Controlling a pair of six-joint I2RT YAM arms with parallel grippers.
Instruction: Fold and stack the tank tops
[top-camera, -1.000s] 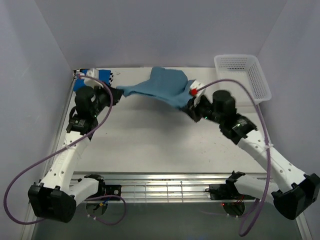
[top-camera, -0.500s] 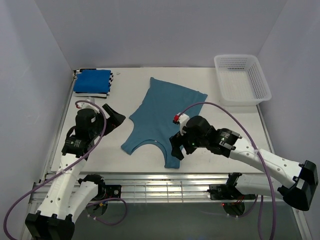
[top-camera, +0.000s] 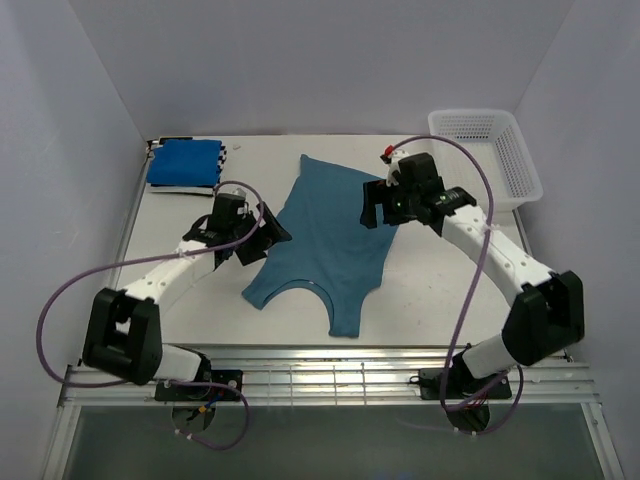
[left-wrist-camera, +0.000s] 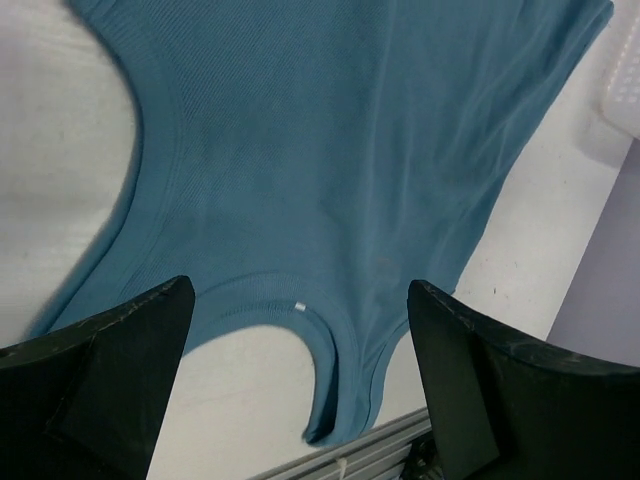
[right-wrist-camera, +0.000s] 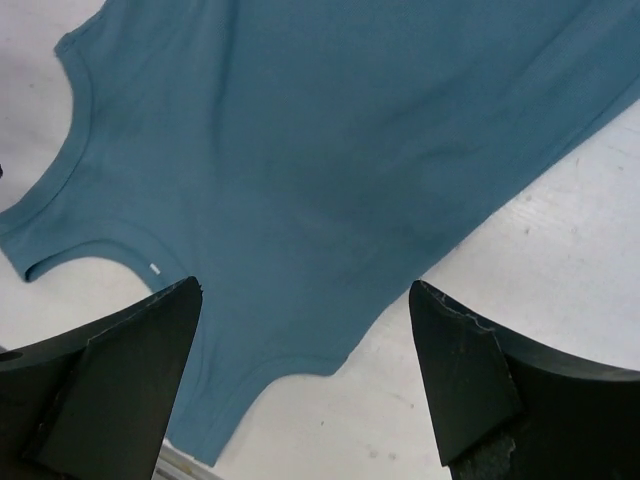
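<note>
A muted teal tank top (top-camera: 330, 235) lies spread flat mid-table, hem toward the far side and straps toward the near edge. My left gripper (top-camera: 262, 236) hovers open at its left edge with nothing between the fingers; the left wrist view shows the neckline and a strap of the teal top (left-wrist-camera: 330, 170) below the left gripper (left-wrist-camera: 300, 290). My right gripper (top-camera: 382, 212) hovers open over the right side; in the right wrist view the teal top (right-wrist-camera: 320, 150) lies under the right gripper (right-wrist-camera: 305, 288). A folded royal blue top (top-camera: 183, 162) sits at the far left on a striped top (top-camera: 228, 151).
A white mesh basket (top-camera: 485, 155) stands at the far right corner. The slatted metal rail (top-camera: 330, 375) runs along the table's near edge, just past the straps. Grey walls close in on the left, back and right.
One second ago both grippers held the teal top up at the far side. It now lies flat, both grippers have opened, and they have moved to its left and right sides.
</note>
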